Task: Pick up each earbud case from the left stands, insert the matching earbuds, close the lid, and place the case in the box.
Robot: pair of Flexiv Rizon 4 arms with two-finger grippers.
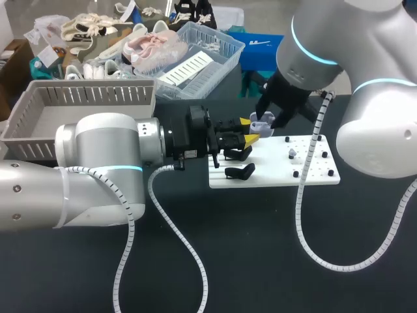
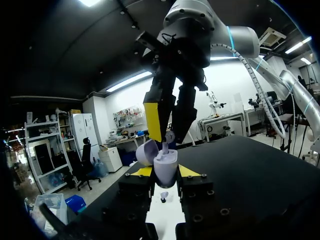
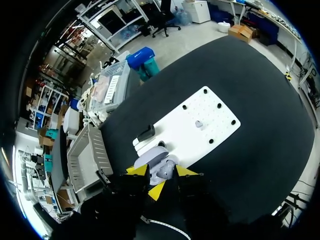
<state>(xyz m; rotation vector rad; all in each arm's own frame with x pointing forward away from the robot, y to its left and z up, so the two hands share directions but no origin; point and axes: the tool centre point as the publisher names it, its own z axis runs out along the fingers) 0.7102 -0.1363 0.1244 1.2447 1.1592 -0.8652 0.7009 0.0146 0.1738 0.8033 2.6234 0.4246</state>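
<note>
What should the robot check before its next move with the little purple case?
1. Left gripper grips the case from both sides: ok.
2. Lid is open: ok.
3. Right gripper sits just above the open case: ok.
4. Earbud is pushed all the way in: cannot tell.
5. Box stands on the table beside the left arm, ready for the case: ok.

Smooth lilac plastic earbud case (image 2: 165, 169), matt white plastic board (image 1: 273, 173), matt black tabletop (image 1: 247, 251), grey slatted plastic box (image 1: 91, 95), smooth glossy shell on my left arm (image 1: 104, 153)
</note>
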